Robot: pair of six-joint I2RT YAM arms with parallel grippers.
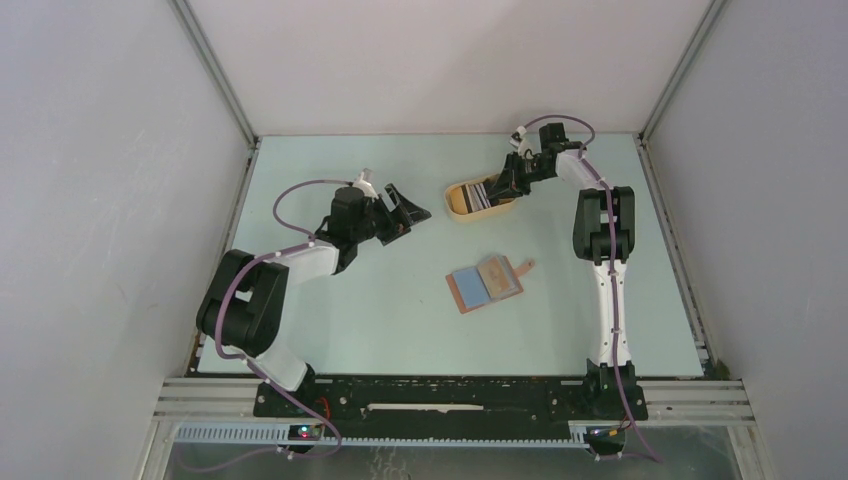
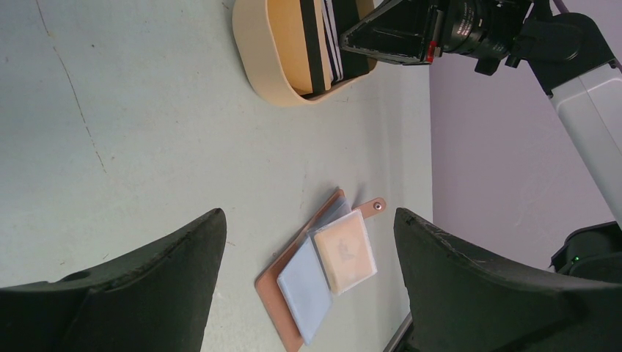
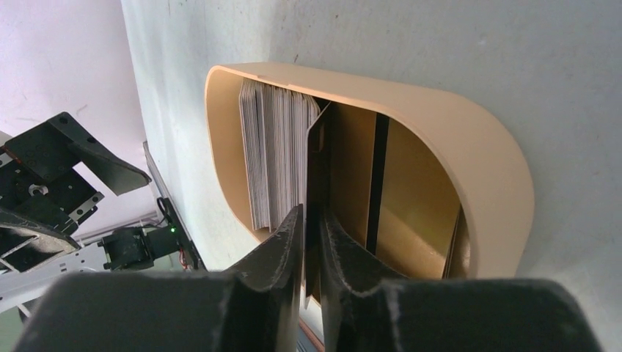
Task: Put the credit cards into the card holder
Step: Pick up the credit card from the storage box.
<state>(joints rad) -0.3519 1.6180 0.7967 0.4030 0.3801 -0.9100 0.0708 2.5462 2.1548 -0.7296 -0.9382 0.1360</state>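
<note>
The credit cards [image 1: 478, 192] stand on edge in a yellow oval tray [image 1: 462, 208] at the back of the table. In the right wrist view, my right gripper [image 3: 312, 213] reaches into the tray [image 3: 469, 139] and is shut on one thin dark card [image 3: 315, 158], next to a pale striped stack [image 3: 275, 154]. The card holder [image 1: 486, 284], a brown wallet, lies open mid-table with its clear pockets up. My left gripper [image 1: 405, 215] hovers open to the left of the tray, with the card holder [image 2: 323, 271] seen between its fingers, far below.
Another dark card [image 3: 376, 183] stands deeper in the tray. The walls of the enclosure rise close on the left, right and back. The right arm [image 2: 579, 81] stands beside the tray.
</note>
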